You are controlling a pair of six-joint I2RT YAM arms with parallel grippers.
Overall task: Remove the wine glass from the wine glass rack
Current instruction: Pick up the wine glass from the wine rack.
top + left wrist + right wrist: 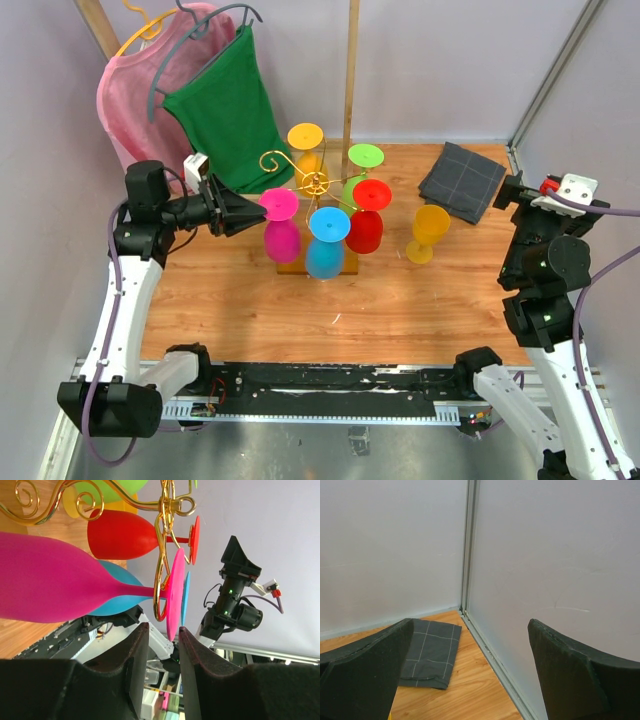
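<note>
The gold wire wine glass rack (314, 182) stands on a light-wood base (349, 264) mid-table, with pink (281, 228), blue (326, 245), red (366, 220), green (364, 158) and yellow (305, 140) glasses hanging upside down. My left gripper (255, 208) is open at the pink glass's foot. In the left wrist view the rim of the pink foot (175, 590) sits just between the fingertips of my left gripper (161, 630), with gaps on both sides, and hangs on the rack's gold scroll arm (162, 540). My right gripper (512, 192) is open, empty, at the far right.
An orange-yellow glass (428, 232) stands upright on the table right of the rack. A folded grey cloth (462, 180) lies at the back right, also in the right wrist view (430, 652). A green shirt (232, 110) and pink garment (130, 95) hang behind the rack.
</note>
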